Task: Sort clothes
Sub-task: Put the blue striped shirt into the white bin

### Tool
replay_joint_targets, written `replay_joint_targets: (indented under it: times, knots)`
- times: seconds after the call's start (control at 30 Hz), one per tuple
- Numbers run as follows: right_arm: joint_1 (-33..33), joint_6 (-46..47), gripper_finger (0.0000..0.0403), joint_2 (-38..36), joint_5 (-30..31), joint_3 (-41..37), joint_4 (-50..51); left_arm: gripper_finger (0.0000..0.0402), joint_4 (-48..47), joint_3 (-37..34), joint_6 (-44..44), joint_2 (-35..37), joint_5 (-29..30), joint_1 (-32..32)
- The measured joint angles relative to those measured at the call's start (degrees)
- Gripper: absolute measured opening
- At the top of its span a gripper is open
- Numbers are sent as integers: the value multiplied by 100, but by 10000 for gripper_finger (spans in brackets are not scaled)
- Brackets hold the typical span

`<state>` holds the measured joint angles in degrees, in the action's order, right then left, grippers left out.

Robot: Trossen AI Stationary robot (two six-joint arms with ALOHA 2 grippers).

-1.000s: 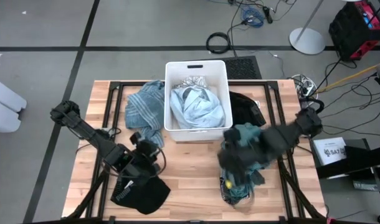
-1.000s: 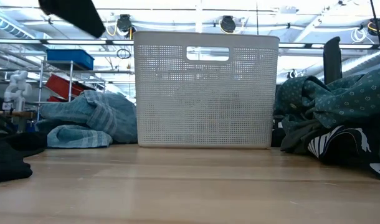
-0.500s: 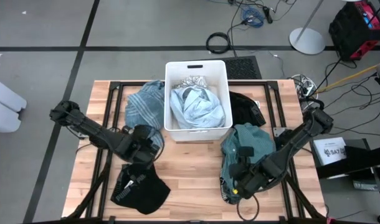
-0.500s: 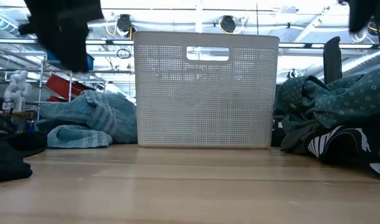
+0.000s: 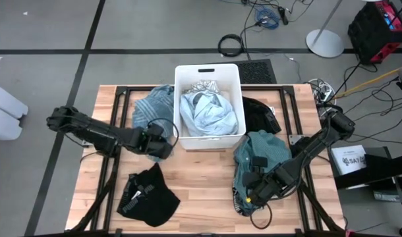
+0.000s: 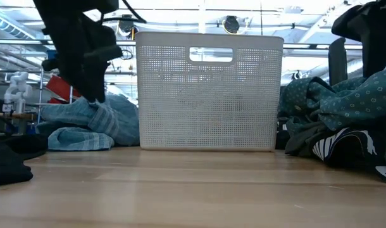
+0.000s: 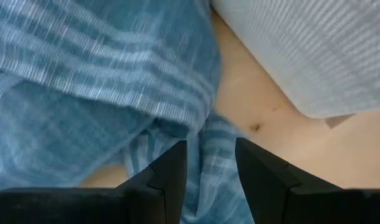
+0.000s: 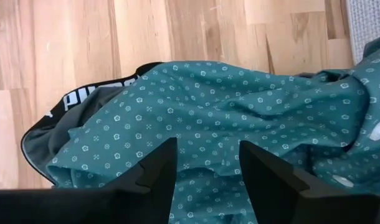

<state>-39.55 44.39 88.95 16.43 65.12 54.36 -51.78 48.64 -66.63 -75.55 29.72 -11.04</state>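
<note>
- The support is a rectangular wooden table (image 5: 201,191) of pale planks on a black metal frame.
- A white rectangular perforated plastic bin (image 5: 208,105) stands at the far centre of the table.
- A blue striped fabric garment (image 5: 151,115) lies crumpled on the table, against the bin's left wall.
- A black fabric garment (image 5: 148,201) lies flat at the near left.
- A teal green patterned fabric garment (image 5: 263,155) lies heaped at the near right, over a dark garment with white lettering (image 8: 84,102).
- Another black garment (image 5: 260,115) lies on the table just right of the bin.
</note>
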Motion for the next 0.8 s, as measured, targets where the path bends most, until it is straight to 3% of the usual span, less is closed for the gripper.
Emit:
replay_joint_targets:
  times: [0.5, 0.8]
  knots:
    - [2, -153, 160, 2, 130, -96, -332, 146, 445, -55, 1195, -17, -518, 1153]
    - [2, -204, 159, 4, 157, -96, -333, 146, 1498, -789, 1518, -22, -919, 1539]
